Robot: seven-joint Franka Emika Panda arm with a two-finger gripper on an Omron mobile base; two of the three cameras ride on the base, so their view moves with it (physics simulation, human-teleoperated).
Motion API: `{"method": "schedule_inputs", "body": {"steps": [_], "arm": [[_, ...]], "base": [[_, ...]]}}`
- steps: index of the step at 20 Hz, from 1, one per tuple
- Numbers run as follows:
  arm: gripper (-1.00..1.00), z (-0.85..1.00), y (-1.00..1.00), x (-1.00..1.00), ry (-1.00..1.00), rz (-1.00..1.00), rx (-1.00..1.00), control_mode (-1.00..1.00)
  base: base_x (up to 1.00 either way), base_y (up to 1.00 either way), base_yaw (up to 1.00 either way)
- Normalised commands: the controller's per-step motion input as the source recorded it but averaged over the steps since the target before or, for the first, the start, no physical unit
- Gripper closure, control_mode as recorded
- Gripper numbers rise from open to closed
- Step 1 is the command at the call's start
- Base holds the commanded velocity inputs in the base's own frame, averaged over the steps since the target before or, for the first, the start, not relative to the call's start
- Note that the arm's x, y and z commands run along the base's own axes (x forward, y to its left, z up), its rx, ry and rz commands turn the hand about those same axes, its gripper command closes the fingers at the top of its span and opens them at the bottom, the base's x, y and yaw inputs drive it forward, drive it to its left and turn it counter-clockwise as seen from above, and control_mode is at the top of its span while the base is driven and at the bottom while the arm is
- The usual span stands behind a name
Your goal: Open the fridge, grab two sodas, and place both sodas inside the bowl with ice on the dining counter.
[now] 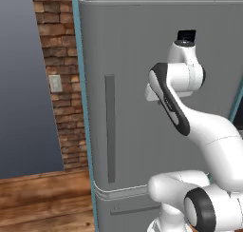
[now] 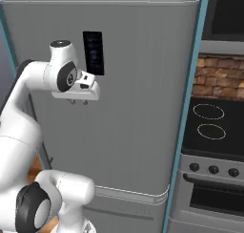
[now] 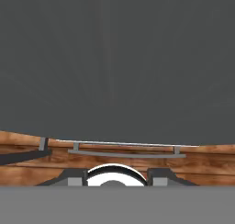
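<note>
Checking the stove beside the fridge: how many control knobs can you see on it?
3, in a row on the stove's front panel below the cooktop: left knob, middle knob, right knob. More may lie past the picture's right edge.

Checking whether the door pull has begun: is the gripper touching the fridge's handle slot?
Apart. In the left base view, bare grey door separates the handle slot from the hand; the gripper points downward.

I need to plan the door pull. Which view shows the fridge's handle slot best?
The left base view: the handle slot runs unobstructed down the closed fridge door. The right base view has the arm across that side; the hand view gives mostly grey door.
</note>
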Motion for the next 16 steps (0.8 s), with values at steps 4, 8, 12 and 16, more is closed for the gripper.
{"method": "schedule_inputs", "body": {"steps": [4,8,12,16], "arm": [[-1.00,0.00,0.00,-0.02,0.00,0.00,0.00,1.00],[-1.00,0.00,0.00,0.00,0.00,0.00,0.00,1.00],[-1.00,0.00,0.00,0.00,0.00,0.00,0.00,1.00],[-1.00,0.00,0.00,0.00,0.00,0.00,0.00,1.00]], "base": [[-0.44,-0.01,-0.03],[-0.79,0.37,-0.18],[-0.52,0.80,-0.28],[-0.18,0.89,-0.29]]}}
